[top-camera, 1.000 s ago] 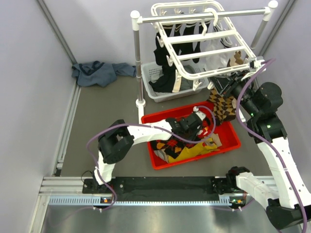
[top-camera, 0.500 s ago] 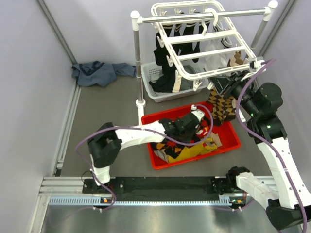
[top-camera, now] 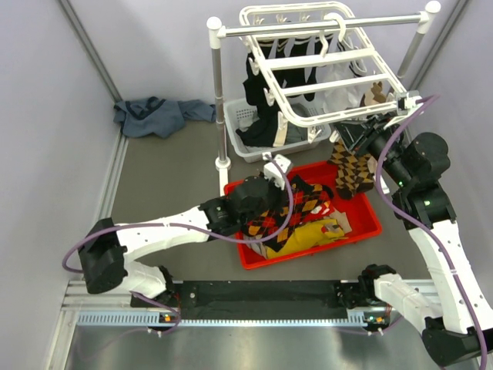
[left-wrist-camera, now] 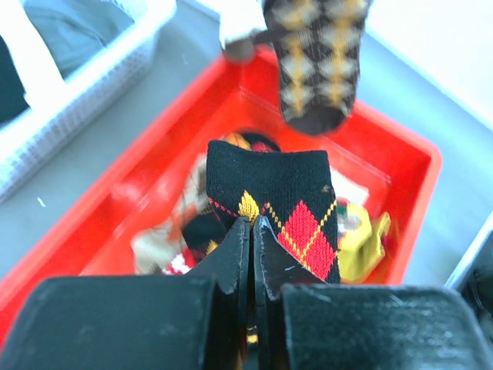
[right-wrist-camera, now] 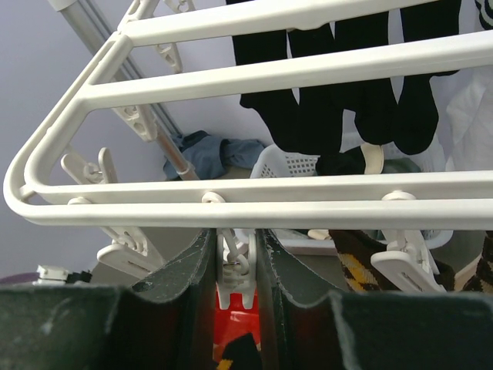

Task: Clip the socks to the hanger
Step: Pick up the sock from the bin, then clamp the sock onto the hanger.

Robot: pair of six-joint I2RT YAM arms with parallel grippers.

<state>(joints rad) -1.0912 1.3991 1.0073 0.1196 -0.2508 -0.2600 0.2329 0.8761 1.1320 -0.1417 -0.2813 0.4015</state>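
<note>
Above the red bin (left-wrist-camera: 402, 153), the left gripper (left-wrist-camera: 252, 225) clamps a black argyle sock (left-wrist-camera: 266, 181), its lower length hidden. The right gripper (right-wrist-camera: 233, 240) pinches a clip (right-wrist-camera: 234, 287) of the hanger (right-wrist-camera: 308, 73), its tip in view. 1 second earlier the left jaws stood open.

Bright, even light, faint shadows; in the left wrist view the left pincer (left-wrist-camera: 252, 225) and background look soft.

A matte grey table (top-camera: 166, 193) carries a red rectangular plastic tray (top-camera: 368, 220). Just behind the tray sits a white perforated plastic basket (top-camera: 245, 119). A white post's foot (top-camera: 223, 164) stands by the tray's far-left corner, and a crumpled blue-grey cloth (top-camera: 158, 116) lies farther left.
</note>
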